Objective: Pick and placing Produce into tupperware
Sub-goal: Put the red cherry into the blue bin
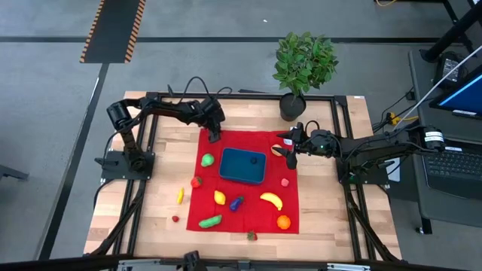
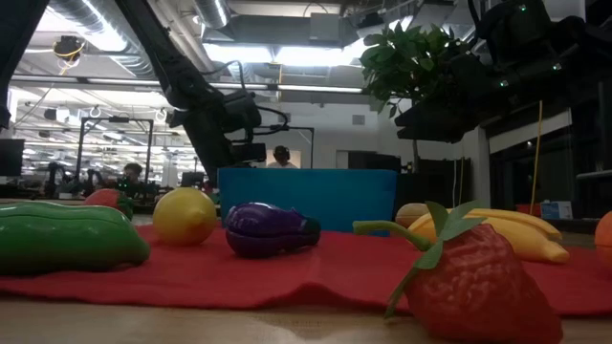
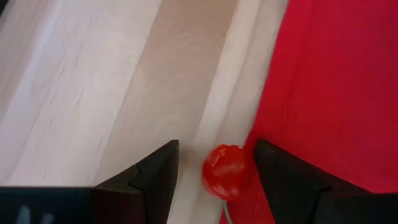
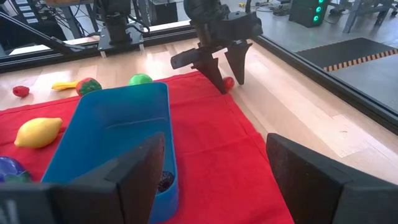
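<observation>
Currently, per item:

Left gripper: [image 4: 225,70] at the far-left corner of the red cloth [image 1: 248,218], fingers spread and pointing down, straddling a small round red fruit [image 3: 224,171]; nothing grasped yet.
Red fruit: sits on the cloth's edge, half on the cloth and half on the wooden table [image 1: 162,214]. A thin stem shows under it, so probably a cherry or small tomato.
Right gripper: [image 1: 291,150] hovers at the far-right side of the cloth, just right of the container, jaws spread wide and empty.
Tupperware: [image 1: 242,165] teal-blue, in the far middle of the cloth. Something small and dark lies in one corner; cannot tell what.
Rest of produce: banana [image 1: 271,200], lemon [image 1: 219,197], purple eggplant [image 1: 236,202], orange [image 1: 283,222], strawberry [image 1: 251,235] and a long green vegetable [image 1: 211,221] on the near half of the cloth. All well apart from the container, so most of the task looks undone.
Risk 1: the fruit is round and sits on the cloth hem. If the fingers close off-centre it could squirt out and roll across the bare wood.
Risk 2: one fingertip stands near the cloth edge. Closing low could pinch the fabric and drag the cloth, shifting the container.
View gap: only the two wrist views show the fruit between the fingers. High view hides it under the arm.
View gap 2: right wrist view shows the container's inside. Low view shows only its outer wall.
</observation>
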Robot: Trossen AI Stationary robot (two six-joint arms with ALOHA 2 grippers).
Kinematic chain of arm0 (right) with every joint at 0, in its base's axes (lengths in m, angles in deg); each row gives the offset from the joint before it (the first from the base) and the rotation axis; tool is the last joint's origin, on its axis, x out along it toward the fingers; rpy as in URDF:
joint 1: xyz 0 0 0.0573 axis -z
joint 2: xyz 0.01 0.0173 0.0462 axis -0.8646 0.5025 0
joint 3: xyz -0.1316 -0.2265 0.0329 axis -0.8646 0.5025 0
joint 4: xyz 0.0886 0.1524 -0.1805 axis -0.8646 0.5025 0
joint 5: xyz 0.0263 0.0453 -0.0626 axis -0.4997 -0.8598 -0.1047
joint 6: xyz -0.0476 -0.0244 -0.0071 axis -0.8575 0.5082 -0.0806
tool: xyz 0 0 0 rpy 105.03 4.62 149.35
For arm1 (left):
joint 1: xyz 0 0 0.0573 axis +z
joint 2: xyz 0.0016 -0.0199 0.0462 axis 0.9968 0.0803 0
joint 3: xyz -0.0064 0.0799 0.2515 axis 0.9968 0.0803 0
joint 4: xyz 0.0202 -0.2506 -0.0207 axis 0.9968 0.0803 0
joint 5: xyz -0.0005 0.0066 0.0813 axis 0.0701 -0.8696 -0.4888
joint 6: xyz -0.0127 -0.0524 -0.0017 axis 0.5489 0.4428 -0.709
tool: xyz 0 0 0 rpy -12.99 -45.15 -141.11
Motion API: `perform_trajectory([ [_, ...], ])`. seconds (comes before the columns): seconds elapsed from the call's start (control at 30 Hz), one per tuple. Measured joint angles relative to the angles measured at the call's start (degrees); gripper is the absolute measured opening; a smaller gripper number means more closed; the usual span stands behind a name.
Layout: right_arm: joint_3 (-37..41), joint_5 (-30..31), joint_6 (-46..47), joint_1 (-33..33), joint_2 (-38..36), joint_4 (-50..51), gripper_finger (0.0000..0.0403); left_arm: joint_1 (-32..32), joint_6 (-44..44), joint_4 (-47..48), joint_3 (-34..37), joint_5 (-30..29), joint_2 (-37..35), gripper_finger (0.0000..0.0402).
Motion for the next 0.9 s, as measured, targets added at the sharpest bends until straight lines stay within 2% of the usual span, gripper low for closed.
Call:
perform_trajectory([
  [0.2, 0.0, 0.0, -0.04, 0.0, 0.0, 0.0, 0.0283, 0.84, 0.28, 0.38, 0.0, -0.07, -0.02, 0.0193],
  [0.63, 0.0, 0.0, -0.09, 0.0, 0.0, 0.02, 0.0283, 0.84, 0.35, 0.58, 0.02, 0.59, -0.02, 0.0097],
  [0.9, 0.0, 0.0, -0.09, 0.0, 0.0, 0.02, 0.0283, 0.81, 0.73, 0.56, 0.04, 0.59, -0.02, 0.0113],
])
